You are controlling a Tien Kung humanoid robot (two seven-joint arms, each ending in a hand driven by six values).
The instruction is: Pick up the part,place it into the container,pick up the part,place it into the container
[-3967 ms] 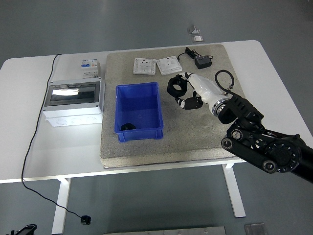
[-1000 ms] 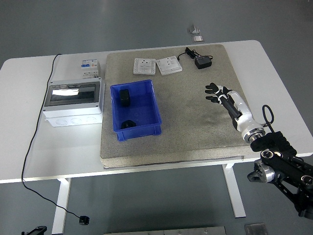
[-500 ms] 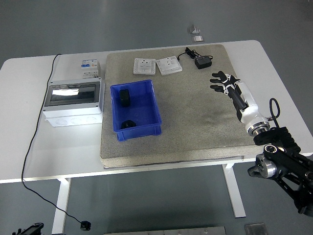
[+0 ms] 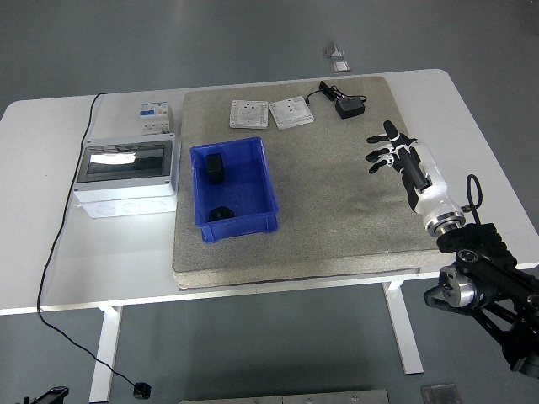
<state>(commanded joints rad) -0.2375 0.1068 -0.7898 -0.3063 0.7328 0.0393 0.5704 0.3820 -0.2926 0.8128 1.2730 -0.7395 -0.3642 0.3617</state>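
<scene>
Tabletop (image 4: 472,101): white, carrying a grey mat (image 4: 337,210) over most of its middle and right.

Container (image 4: 271,187): blue open bin, on the left part of the mat, long side running away from the camera. Holds two black parts: one part (image 4: 216,166) near the far left wall, the other part (image 4: 221,214) near the front wall. The two lie apart.

Right hand (image 4: 389,152): white-cased, black fingers (image 4: 373,156) spread and holding nothing, over the mat's right side, well apart from the container. Its arm enters from the lower right corner.

Left arm: only a small black bit in view, at the lower left corner.

Wall switch plates (image 4: 271,112): two white squares, side by side at the mat's far edge, just beyond the container.

Power adapter (image 4: 349,107): black, with a short cord, at the mat's far edge, right of the plates.

Enclosure box (image 4: 126,175): grey, with a clear lid, on the bare tabletop left of the mat, just beside the container's left wall.

Circuit breaker unit (image 4: 155,116): small, white, behind the enclosure box.

Black cable (image 4: 52,252): runs from the tabletop's far left over its near edge to the floor.
</scene>
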